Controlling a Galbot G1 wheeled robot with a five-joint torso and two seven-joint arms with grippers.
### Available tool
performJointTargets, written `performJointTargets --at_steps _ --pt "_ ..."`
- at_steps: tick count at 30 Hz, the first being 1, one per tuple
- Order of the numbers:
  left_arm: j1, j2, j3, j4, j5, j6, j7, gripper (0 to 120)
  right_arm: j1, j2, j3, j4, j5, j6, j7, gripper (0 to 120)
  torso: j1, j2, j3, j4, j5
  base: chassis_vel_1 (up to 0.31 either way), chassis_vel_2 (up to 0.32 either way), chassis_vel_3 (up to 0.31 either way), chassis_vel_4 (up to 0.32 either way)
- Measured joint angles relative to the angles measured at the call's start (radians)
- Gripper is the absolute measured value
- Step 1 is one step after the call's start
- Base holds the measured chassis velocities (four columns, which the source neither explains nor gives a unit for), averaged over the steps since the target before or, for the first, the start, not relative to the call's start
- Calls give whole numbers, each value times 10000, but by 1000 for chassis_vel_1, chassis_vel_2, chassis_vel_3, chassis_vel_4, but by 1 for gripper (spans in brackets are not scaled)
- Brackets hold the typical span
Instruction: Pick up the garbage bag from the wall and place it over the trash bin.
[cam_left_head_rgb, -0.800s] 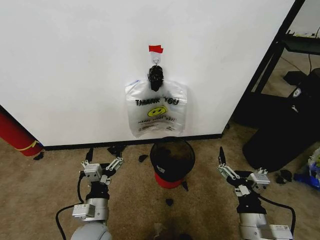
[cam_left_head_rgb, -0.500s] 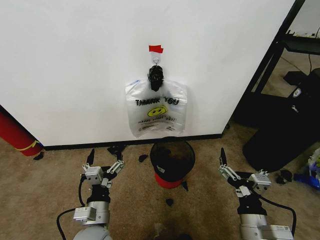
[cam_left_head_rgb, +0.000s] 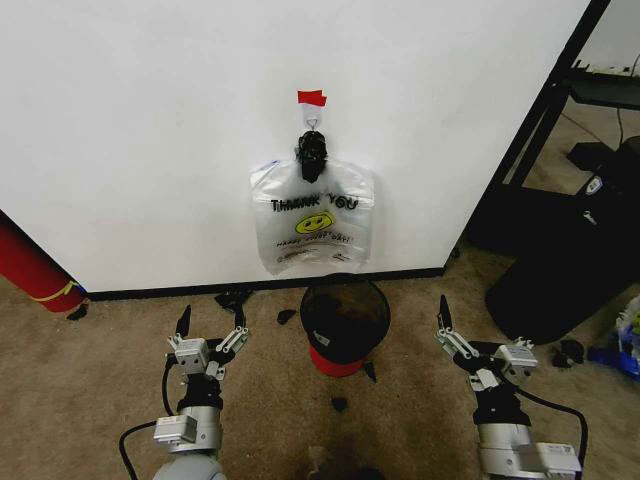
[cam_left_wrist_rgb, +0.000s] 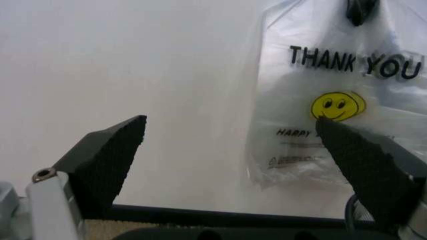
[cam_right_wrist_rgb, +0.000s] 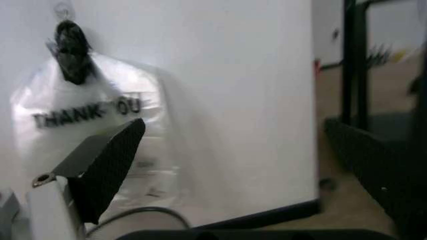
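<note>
My left gripper (cam_left_wrist_rgb: 230, 145) is pointing at the wall (cam_left_wrist_rgb: 133, 65), fingers (cam_left_wrist_rgb: 107, 160) spread wide, gripping nothing. The garbage bag (cam_left_wrist_rgb: 320, 105) is hanging flat against it beyond my far finger, THANK YOU and smiley showing. Black baseboard (cam_left_wrist_rgb: 200, 216) is running below.

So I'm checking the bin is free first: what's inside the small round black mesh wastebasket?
The small round black mesh wastebasket stands on carpet below the hanging translucent THANK YOU plastic bag. Its inside looks dark; no bag lines its rim. Whether anything lies at the bottom cannot be made out.
</note>
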Motion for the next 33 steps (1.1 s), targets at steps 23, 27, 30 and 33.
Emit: performJointTargets --at_steps 23,27,30,33 --pt "609 -407 -448 -134 -325 206 -192 100 9916 -1976 -3990 -5634 8551 -2620 -1145 100 3 -1 3 6 -5 0 0 0 0" --pt "787 -519 -615 -185 -242 107 -214 100 10932 -1587 -4396 -6686 8751 -2766 -1309 100 2 -1 3 4 -5 0 0 0 0" --pt "866 -718 -689 -325 -219 49 -266 100 11491 -1239 -4880 -7362 8754 -2870 -1390 100 2 -1 2 2 -3 0 0 0 0" --pt "931 -854 -682 -400 -192 24 -281 100 11671 -1057 -5051 -7545 8780 -2894 -1369 100 1 -1 1 3 -3 0 0 0 0"
